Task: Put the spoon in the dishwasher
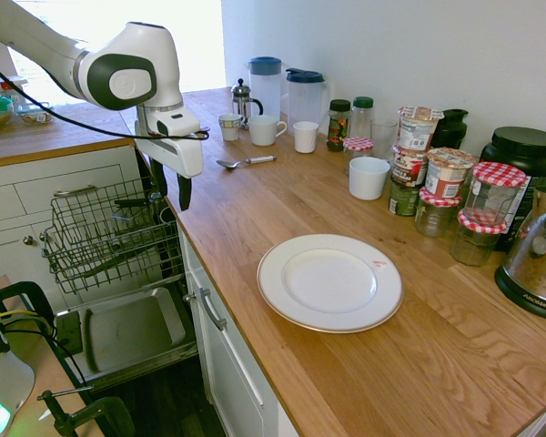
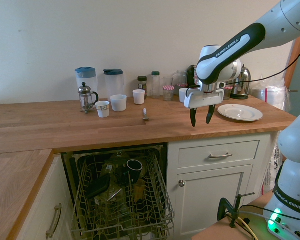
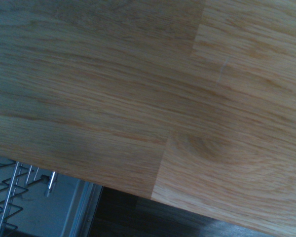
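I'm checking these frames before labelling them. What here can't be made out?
- Spoon: too small in both exterior views to read its bowl's facing; absent from the wrist view.
- Dishwasher rack contents: dark jumble behind the wires in the second exterior view; only a mug is clear.
- Kettle: cut off by the first exterior view's right edge.

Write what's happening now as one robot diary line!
gripper: open, empty, above counter edge | spoon: on counter, untouched | dishwasher: open, rack out
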Robot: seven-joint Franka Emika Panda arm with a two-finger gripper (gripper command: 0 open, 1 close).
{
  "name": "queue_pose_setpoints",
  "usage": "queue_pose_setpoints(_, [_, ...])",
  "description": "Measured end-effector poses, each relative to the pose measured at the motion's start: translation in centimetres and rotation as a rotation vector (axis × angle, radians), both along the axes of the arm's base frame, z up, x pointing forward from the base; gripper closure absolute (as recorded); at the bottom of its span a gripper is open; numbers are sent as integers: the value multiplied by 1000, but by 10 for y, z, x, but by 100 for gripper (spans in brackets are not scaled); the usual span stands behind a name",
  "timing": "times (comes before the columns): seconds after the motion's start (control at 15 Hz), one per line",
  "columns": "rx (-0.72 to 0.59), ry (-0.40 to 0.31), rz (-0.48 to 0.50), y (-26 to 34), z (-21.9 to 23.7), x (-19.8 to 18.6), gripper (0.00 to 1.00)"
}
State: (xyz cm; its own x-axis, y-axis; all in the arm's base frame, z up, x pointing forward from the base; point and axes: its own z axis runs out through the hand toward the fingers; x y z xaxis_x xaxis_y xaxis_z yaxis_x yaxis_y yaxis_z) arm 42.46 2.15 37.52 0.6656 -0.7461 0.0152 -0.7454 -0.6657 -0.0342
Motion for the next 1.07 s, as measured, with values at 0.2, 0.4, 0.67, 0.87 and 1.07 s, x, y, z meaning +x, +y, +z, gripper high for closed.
queue_pose_setpoints(0.2, [0, -17, -17, 0, 5, 6, 0])
queue_pose_setpoints(0.4, [38, -62, -115, 8, 31, 39, 0])
queue_pose_setpoints(0.67, [32, -91, -208, 56, 50, 107, 0])
queue_pose_setpoints(0.87, [13, -79, -248, 90, 43, 161, 0])
queue_pose_setpoints(1.07, [4, -91, -302, 111, 39, 210, 0])
